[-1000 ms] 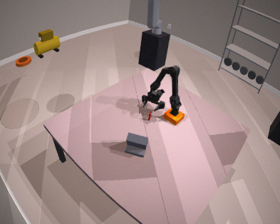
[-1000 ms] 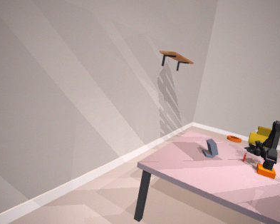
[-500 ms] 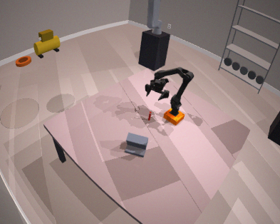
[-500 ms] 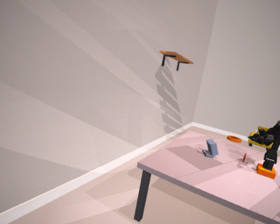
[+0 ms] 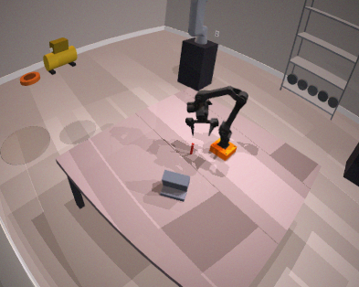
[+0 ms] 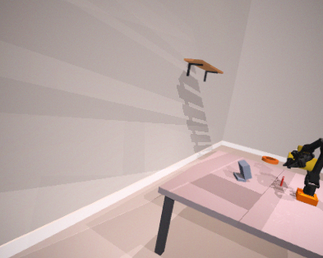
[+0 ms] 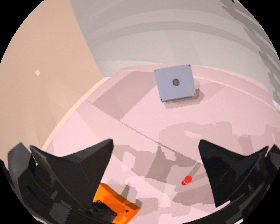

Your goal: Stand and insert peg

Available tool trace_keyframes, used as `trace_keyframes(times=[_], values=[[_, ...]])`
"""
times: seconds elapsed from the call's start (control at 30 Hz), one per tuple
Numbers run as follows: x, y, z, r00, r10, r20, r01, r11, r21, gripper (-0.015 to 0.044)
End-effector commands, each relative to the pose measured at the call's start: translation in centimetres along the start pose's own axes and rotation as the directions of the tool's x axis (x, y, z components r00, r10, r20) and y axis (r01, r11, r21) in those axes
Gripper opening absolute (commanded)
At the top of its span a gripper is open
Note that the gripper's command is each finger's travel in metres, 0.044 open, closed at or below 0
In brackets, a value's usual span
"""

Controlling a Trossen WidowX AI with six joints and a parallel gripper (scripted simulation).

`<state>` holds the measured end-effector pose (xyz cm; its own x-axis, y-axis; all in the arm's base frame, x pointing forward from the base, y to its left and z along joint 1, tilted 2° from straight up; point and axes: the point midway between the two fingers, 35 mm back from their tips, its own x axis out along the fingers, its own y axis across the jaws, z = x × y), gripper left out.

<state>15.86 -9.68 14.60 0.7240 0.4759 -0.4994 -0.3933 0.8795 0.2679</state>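
Note:
The red peg stands upright on the table, with nothing holding it. Its white band is barely discernible near the top. My gripper is open and empty, raised above the table. In the wrist view the peg is low and right, near the right finger. The grey sloped panel stands apart from the peg. Its dark hole faces the wrist camera and looks empty; the hole cannot be made out in the top and exterior views.
The orange arm base sits beside the peg. The pink table carries broad shadows. The panel's low foot lies on the side away from the base.

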Motion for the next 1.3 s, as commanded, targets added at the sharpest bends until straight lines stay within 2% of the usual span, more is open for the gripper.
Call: trace_keyframes(times=[0.0, 0.37, 0.7, 1.07, 1.27], values=[[0.4, 0.0, -0.5, 0.994, 0.032, -0.104, -0.03, 0.999, 0.013, 0.044], [1.4, -0.2, -2.7, 0.892, 0.072, -0.447, -0.046, 0.996, 0.07, 0.044], [1.6, -1.7, -3.6, 0.718, -0.026, -0.695, 0.074, 0.996, 0.039, 0.044], [1.7, -4.0, -2.4, 0.507, -0.249, -0.825, 0.28, 0.953, -0.115, 0.044], [1.7, -4.2, -2.2, 0.496, -0.264, -0.828, 0.293, 0.948, -0.127, 0.044]])
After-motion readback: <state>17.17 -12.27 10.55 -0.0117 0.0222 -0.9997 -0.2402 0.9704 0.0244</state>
